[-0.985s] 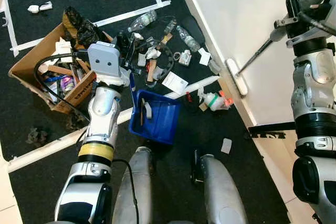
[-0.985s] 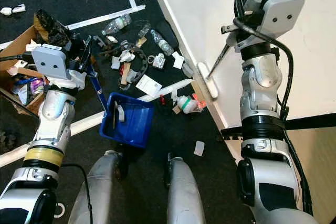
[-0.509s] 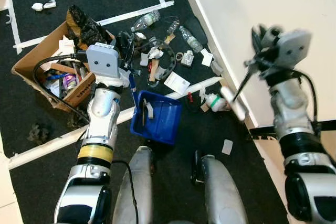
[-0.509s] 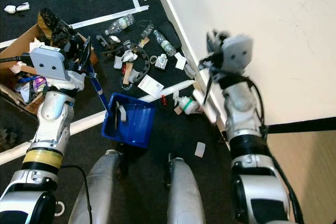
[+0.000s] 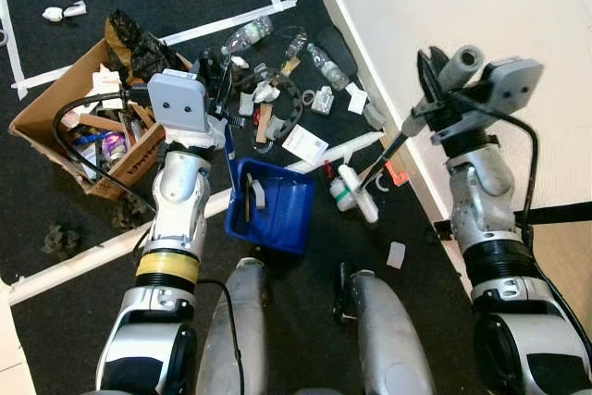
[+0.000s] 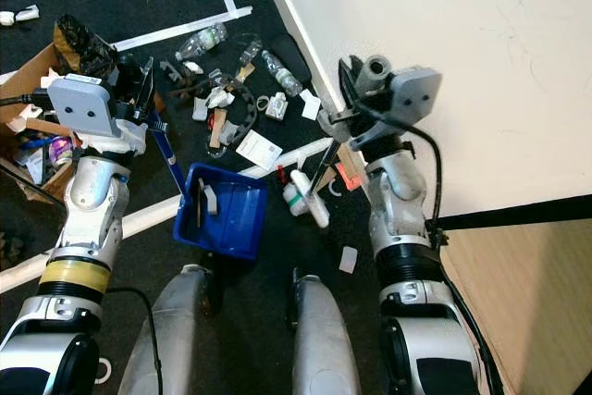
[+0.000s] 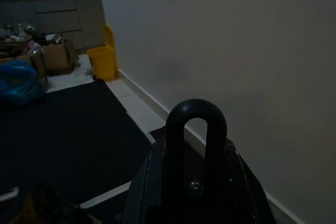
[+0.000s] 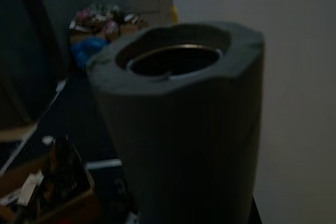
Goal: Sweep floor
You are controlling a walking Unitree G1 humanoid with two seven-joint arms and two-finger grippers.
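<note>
Broom [image 5: 356, 193]: its white head lies on the black carpet at frame centre, touching a white bottle [image 5: 340, 193]; the thin dark handle slants up and right to the right gripper.
Right gripper [image 5: 431, 90]: fingers pressed around the grey grip at the handle's top, right of centre, before the white wall [image 5: 481, 6].
Dustpan [image 5: 275, 206]: blue, on the carpet just left of the broom head, a few scraps inside; its dark handle rises to the left gripper.
Left gripper [image 5: 220, 97]: upper left of centre, fingers clamped on the dustpan handle.
Litter [image 5: 277, 90]: bottles, paper and black rings strewn at upper centre, along the wall's foot.
Box [image 5: 88, 122]: cardboard, stuffed with rubbish, at left.
Tape [image 5: 222, 20]: white lines cross the carpet.
</note>
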